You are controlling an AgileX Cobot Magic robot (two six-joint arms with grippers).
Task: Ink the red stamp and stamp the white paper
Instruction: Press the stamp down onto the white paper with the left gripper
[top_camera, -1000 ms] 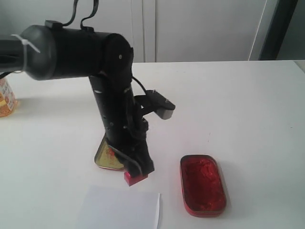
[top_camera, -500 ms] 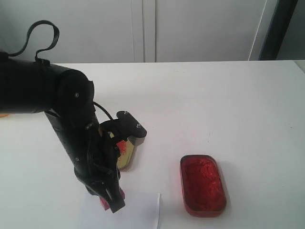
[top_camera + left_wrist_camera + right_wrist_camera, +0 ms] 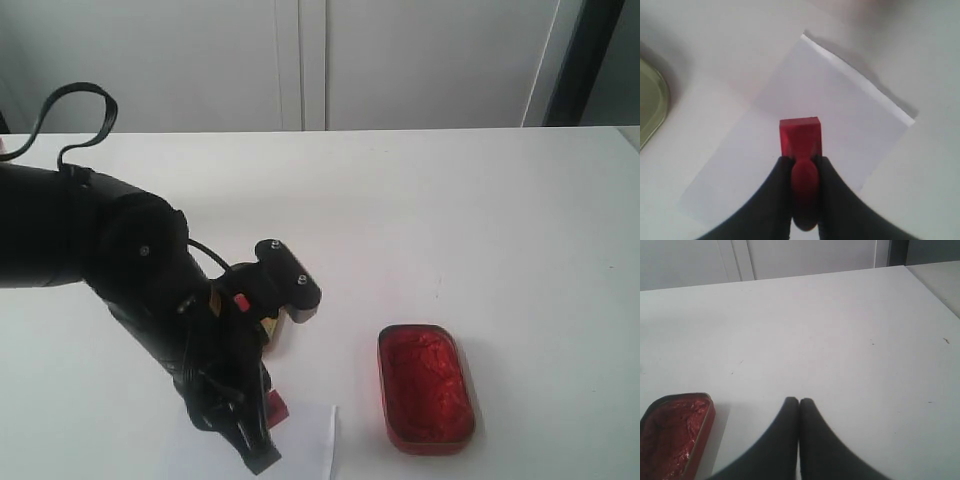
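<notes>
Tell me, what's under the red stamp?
The red stamp, held by the left gripper, is over the white paper. The stamp's base hides that spot, so any mark or contact cannot be seen.

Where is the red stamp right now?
The left gripper holds the red stamp over the white paper, low and left of centre in the exterior view.

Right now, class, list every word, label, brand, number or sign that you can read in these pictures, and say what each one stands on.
No text can be read in any view.
The red stamp shows a plain top.
The white paper is blank where it shows.
The red ink tin and the gold tin carry no visible lettering.
</notes>
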